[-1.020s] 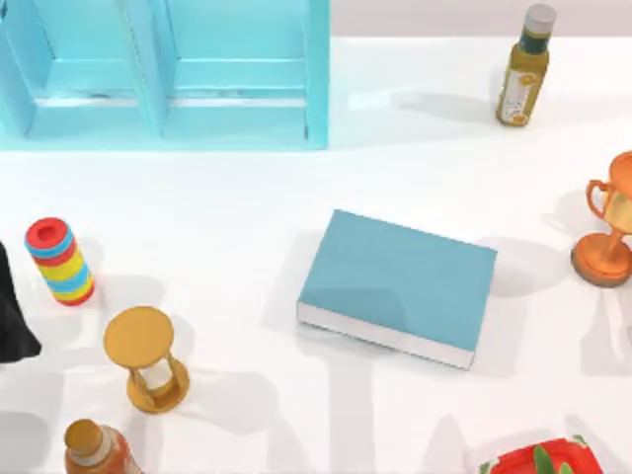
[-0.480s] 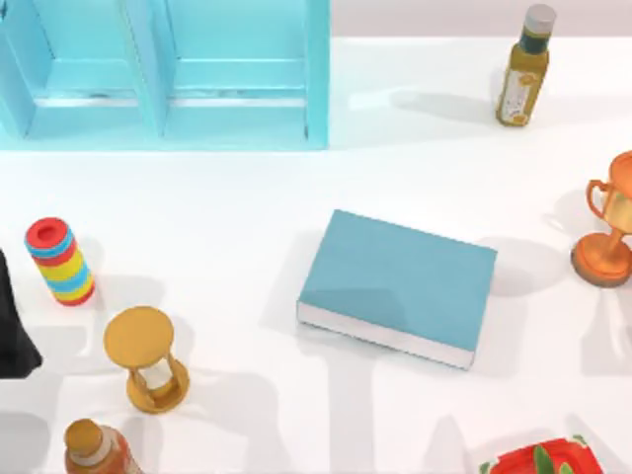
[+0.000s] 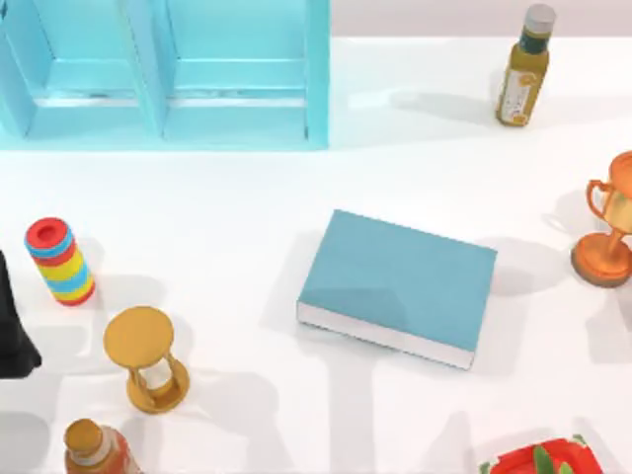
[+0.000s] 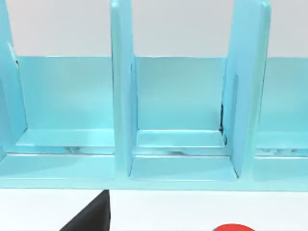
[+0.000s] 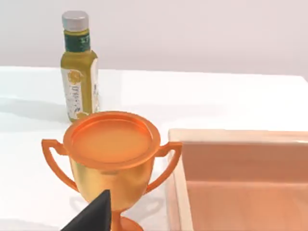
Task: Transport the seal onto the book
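The book (image 3: 400,281), teal-blue with white page edges, lies flat near the middle of the table in the top view. Nothing rests on its cover. The seal is out of view. My left arm (image 3: 12,326) is a black shape at the table's left edge, beside the striped cylinder and far from the book. A black part of my left gripper (image 4: 91,217) points at the light-blue shelf. A black part of my right gripper (image 5: 91,215) sits just in front of the orange trophy cup.
The light-blue shelf unit (image 3: 168,79) fills the back left. A striped cylinder (image 3: 61,262), golden hourglass (image 3: 146,357) and orange bottle (image 3: 94,449) stand at the left. An oil bottle (image 3: 521,69), the trophy (image 3: 607,232) and a red item (image 3: 538,459) stand at the right. A pale wooden tray (image 5: 240,178) adjoins the trophy.
The black shape of my left arm has slid slightly toward the table's front edge. The book and the other objects have not moved.
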Action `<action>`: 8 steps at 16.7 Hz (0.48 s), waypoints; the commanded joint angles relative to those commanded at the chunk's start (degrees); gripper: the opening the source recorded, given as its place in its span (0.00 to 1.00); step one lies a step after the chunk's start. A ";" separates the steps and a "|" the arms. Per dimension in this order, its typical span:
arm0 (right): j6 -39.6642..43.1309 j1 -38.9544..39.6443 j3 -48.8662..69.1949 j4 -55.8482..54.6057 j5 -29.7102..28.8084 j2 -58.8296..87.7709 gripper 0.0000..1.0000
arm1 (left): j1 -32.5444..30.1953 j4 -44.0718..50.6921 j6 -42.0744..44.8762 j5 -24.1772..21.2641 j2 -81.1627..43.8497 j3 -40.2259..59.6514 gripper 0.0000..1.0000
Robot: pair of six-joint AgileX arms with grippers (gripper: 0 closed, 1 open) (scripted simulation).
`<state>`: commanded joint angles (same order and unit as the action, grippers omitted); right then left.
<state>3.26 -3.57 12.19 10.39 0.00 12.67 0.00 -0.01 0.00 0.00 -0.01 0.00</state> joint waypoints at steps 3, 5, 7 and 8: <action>3.09 -3.15 12.55 10.39 0.18 14.46 1.00 | 0.00 0.00 0.00 0.00 0.00 0.00 1.00; 5.46 -5.55 22.14 18.34 0.25 26.34 1.00 | 0.00 0.00 0.00 0.00 0.00 0.00 1.00; 7.96 -8.05 32.02 26.50 0.29 38.93 1.00 | 0.00 0.00 0.00 0.00 0.00 0.00 1.00; 9.22 -9.32 36.93 30.53 0.27 45.26 1.00 | 0.00 0.00 0.00 0.00 0.00 0.00 1.00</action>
<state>12.48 -12.89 49.13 40.92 0.27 57.92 0.00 -0.01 0.00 0.00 -0.01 0.00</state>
